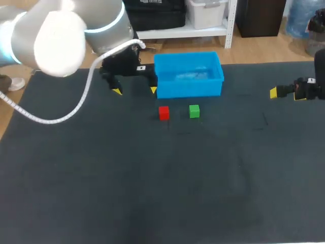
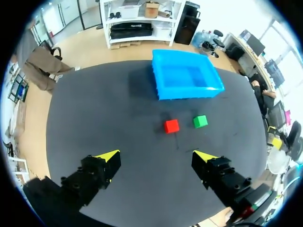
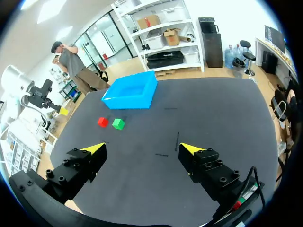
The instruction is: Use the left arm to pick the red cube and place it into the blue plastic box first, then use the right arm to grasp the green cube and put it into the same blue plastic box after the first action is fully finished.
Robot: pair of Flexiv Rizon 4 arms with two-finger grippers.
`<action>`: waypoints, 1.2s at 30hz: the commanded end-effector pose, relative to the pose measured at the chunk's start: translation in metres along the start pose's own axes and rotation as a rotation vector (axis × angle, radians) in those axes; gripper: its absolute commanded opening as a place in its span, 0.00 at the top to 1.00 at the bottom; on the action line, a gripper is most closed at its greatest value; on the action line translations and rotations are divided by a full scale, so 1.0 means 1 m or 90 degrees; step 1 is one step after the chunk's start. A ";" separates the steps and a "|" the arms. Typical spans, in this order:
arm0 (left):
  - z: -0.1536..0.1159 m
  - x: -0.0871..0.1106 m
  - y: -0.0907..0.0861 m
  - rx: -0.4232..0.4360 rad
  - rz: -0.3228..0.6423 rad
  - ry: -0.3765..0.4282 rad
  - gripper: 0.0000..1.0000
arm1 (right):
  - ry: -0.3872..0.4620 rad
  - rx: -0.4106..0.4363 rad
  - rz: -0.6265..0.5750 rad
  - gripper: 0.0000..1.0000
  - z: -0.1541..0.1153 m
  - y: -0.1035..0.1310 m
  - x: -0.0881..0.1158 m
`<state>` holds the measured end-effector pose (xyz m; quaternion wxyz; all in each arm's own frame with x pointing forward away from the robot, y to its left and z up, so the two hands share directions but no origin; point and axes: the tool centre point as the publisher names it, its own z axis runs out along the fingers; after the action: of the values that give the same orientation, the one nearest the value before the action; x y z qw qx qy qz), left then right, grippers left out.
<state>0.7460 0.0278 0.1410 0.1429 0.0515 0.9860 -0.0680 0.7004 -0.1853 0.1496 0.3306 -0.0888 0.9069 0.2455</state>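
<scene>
Spread wide, my left fingers [image 2: 108,157] grip nothing and touch nothing; bare table [image 2: 142,189] shows in the gap between them. That left gripper [image 2: 156,156] hovers above the cloth, near the left end of the blue plastic box [image 2: 189,91]. From there the red cube [image 2: 172,126] lies ahead of it, roughly in line with the gap. I judge the wide opening suits the job: the red cube comes first, and open jaws can drop straight over it once I am above it.

Just beside the red cube, with a small gap, sits the green cube [image 2: 200,121]. Both rest on the table in front of the box's near wall, close to it but not touching. The box looks to hold no cube, so neither placement is done. With the two cubes so close, my fingers will need to straddle the red one without nudging the green.

Farther out, my right gripper [image 3: 142,148] hangs well off to the right of the cubes, its fingers [image 3: 94,149] parted and empty. I take that as sensible, since its turn comes second.
</scene>
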 end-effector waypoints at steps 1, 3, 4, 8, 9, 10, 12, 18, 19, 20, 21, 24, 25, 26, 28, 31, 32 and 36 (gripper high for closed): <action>0.006 -0.010 -0.006 -0.039 -0.002 0.025 0.00 | 0.001 -0.001 0.000 0.00 0.000 0.000 0.000; 0.007 -0.011 -0.007 -0.034 -0.008 0.035 0.00 | 0.001 -0.001 0.000 0.00 0.000 0.000 0.000; 0.008 -0.012 -0.008 -0.034 -0.010 0.038 0.00 | 0.001 -0.001 0.000 0.00 0.000 0.000 0.000; 0.013 -0.014 -0.009 -0.029 -0.019 0.055 0.00 | 0.001 -0.001 0.000 0.00 0.000 0.000 0.000; 0.015 -0.015 -0.009 -0.029 -0.020 0.057 0.00 | 0.001 -0.001 0.000 0.00 0.000 0.000 0.000; 0.016 -0.016 -0.010 -0.025 -0.026 0.063 0.00 | 0.001 -0.001 0.000 0.00 0.000 0.000 0.000; 0.020 -0.017 -0.010 -0.022 -0.030 0.071 0.00 | 0.001 -0.001 0.000 0.00 0.000 0.000 0.000; 0.029 -0.022 -0.013 -0.023 -0.033 0.087 0.00 | 0.001 -0.001 0.000 0.00 0.000 0.000 0.000; 0.031 -0.023 -0.014 -0.024 -0.033 0.090 0.00 | 0.001 -0.001 0.000 0.00 0.000 0.000 0.000; 0.033 -0.024 -0.014 -0.025 -0.032 0.092 0.00 | 0.001 -0.001 0.000 0.00 0.000 0.000 0.000; 0.034 -0.024 -0.015 -0.026 -0.031 0.094 0.00 | 0.001 -0.001 0.000 0.00 0.000 0.000 0.000; 0.038 -0.028 -0.016 -0.031 -0.026 0.098 0.00 | 0.001 -0.001 0.000 0.00 0.000 0.000 0.000; 0.040 -0.029 -0.017 -0.032 -0.024 0.100 0.00 | 0.001 -0.001 0.000 0.00 0.000 0.000 0.000; 0.041 -0.029 -0.018 -0.033 -0.022 0.101 0.00 | 0.001 -0.001 0.000 0.00 0.000 0.000 0.000; 0.044 -0.031 -0.019 -0.036 -0.018 0.104 0.00 | 0.001 -0.001 0.000 0.00 0.000 0.000 0.000; 0.047 -0.033 -0.022 -0.041 -0.011 0.109 0.00 | 0.001 -0.001 0.000 0.00 0.000 0.000 0.000; 0.049 -0.033 -0.023 -0.043 -0.007 0.111 0.00 | 0.001 -0.001 0.000 0.00 0.000 0.000 0.000; 0.055 -0.035 -0.026 -0.050 0.002 0.117 0.00 | 0.001 -0.001 0.000 0.00 0.000 0.000 0.000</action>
<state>0.7816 -0.0016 0.1041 0.0711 0.0521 0.9956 -0.0309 0.7004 -0.1853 0.1496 0.3306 -0.0888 0.9070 0.2454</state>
